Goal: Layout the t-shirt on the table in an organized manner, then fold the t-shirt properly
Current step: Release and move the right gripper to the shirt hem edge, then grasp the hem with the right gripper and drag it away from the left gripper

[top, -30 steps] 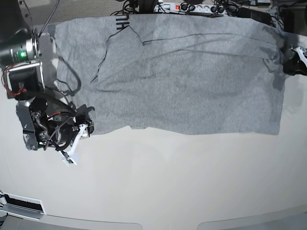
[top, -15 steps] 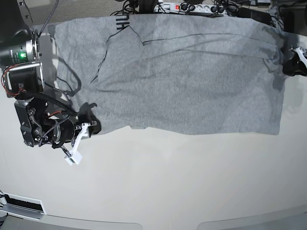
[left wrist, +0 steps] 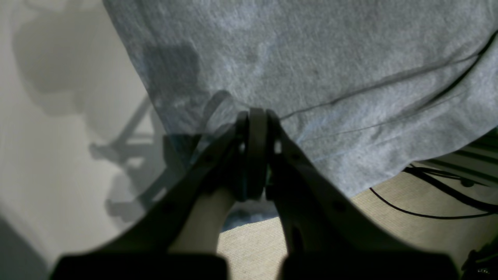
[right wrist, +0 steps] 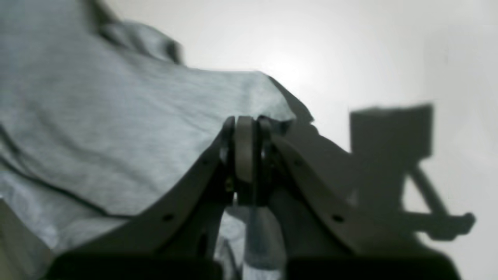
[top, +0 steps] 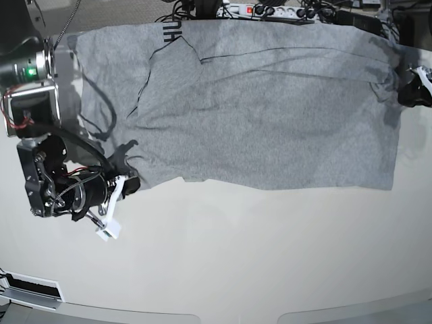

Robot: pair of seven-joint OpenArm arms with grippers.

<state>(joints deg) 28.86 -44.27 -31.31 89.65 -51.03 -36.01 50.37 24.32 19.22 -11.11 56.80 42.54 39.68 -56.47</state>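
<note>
The heather-grey t-shirt [top: 270, 115] lies spread across the far half of the off-white table [top: 236, 256], with black lettering [top: 170, 30] showing at its far left edge. My right gripper [top: 127, 183] sits at the shirt's near left corner. In the right wrist view its jaws [right wrist: 246, 124] are shut on that corner of cloth [right wrist: 116, 136]. My left gripper [top: 405, 88] is at the shirt's right edge. The left wrist view shows it [left wrist: 253, 116] shut on a fold of the fabric [left wrist: 330, 58], which overhangs the table edge there.
A power strip and tangled cables [top: 270, 10] lie beyond the table's far edge. Black cables [left wrist: 428, 206] run over the floor below the shirt's overhang. The table's curved front edge [top: 236, 314] is near, with a black slot [top: 30, 289] at front left.
The right gripper's jaws have closed from wide open onto the shirt's near left corner, and its wrist has shifted slightly toward the front. The left gripper and the shirt have stayed put.
</note>
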